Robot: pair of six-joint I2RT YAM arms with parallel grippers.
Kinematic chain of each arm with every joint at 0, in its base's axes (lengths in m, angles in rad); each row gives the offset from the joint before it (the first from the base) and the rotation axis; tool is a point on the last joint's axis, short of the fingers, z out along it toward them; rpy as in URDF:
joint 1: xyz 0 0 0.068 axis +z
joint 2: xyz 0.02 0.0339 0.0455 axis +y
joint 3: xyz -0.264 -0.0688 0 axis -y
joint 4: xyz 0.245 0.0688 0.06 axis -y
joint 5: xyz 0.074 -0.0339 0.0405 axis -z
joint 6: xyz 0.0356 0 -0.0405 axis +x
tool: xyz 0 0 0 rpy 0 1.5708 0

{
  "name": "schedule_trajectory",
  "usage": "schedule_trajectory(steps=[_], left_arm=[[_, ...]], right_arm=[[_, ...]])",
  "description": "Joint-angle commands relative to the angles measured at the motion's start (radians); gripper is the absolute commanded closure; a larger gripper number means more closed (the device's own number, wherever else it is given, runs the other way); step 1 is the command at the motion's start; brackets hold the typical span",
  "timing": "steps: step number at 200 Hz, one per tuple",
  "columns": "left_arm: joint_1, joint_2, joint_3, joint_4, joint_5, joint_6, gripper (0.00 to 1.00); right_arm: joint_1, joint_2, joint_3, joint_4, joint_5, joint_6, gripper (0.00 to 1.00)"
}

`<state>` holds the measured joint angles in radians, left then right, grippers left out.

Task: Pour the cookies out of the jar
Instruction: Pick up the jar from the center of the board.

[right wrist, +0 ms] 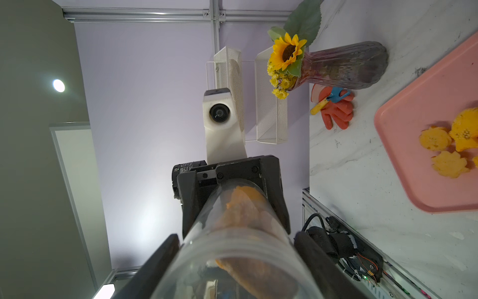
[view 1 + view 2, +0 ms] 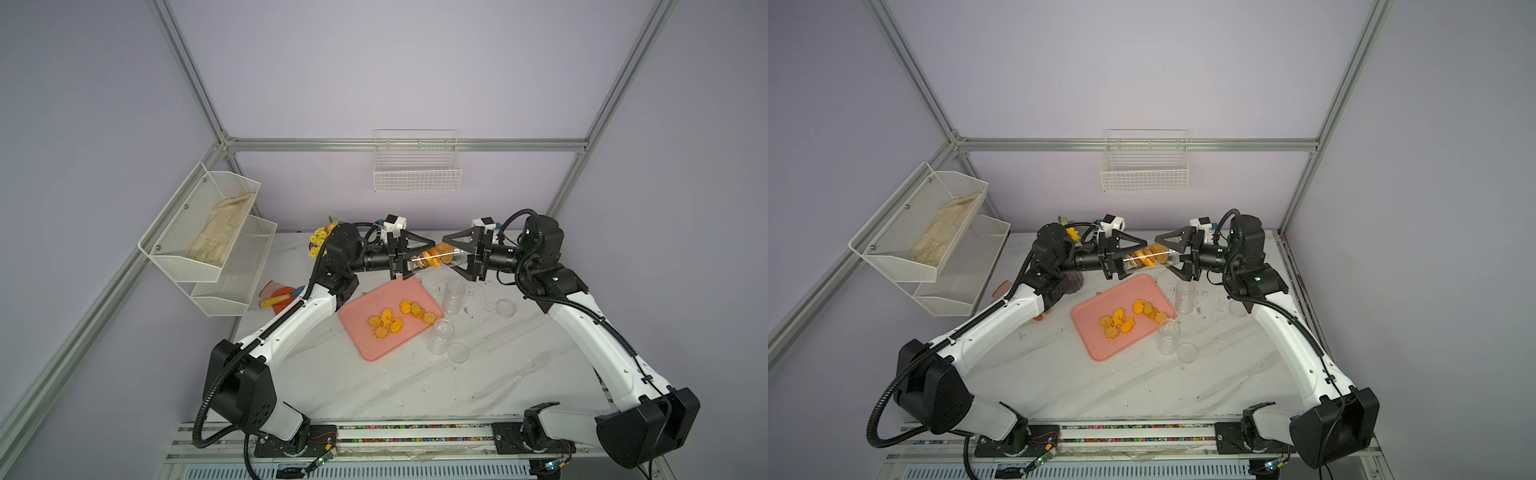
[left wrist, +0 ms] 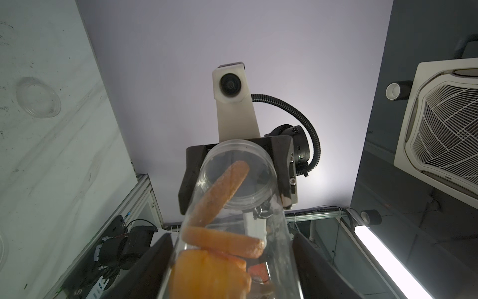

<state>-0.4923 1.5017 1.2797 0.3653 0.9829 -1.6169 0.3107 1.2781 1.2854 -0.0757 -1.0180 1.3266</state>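
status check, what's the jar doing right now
Left gripper, right gripper shut on jar, opposite ends. Jar sideways in air by far corner of pink tray, cookies inside. Two empty jars beside tray, not blocking.

I take the tray (image 2: pixel 365 340) on the table (image 2: pixel 374 390) as my dial centre, cookies (image 2: pixel 395 318) lying on it. At 12 o'clock the jar (image 2: pixel 436 257) lies sideways aloft, seemingly just past the tray's far edge, more cookies inside, the left gripper (image 2: pixel 420 258) on its 9 o'clock end, the right gripper (image 2: pixel 451 254) on its 3 o'clock end. Two spare jars (image 2: pixel 454 296) stand just beside the tray at 2 and 4 o'clock, a lid (image 2: pixel 505 308) farther out from each. At 10 o'clock a vase (image 1: pixel 344 66) holds flowers (image 2: pixel 320 239); a glove (image 2: pixel 278 297) lies at 9.
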Motion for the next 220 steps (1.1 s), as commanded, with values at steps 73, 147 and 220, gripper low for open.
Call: schedule_trajectory(steps=[73, 147, 220], left_arm=[[-0.003, -0.024, 0.057, 0.11, 0.005, -0.035, 0.4], [-0.003, -0.011, 0.058, 0.119, 0.013, -0.036, 0.41], [-0.003, -0.007, 0.047, 0.133, 0.028, -0.037, 0.43]], right_arm=[[0.006, 0.001, 0.029, -0.029, 0.018, -0.022, 0.25], [0.006, 0.013, 0.04, -0.024, 0.001, -0.026, 0.21], [0.004, 0.031, 0.095, -0.048, -0.028, -0.046, 0.02]])
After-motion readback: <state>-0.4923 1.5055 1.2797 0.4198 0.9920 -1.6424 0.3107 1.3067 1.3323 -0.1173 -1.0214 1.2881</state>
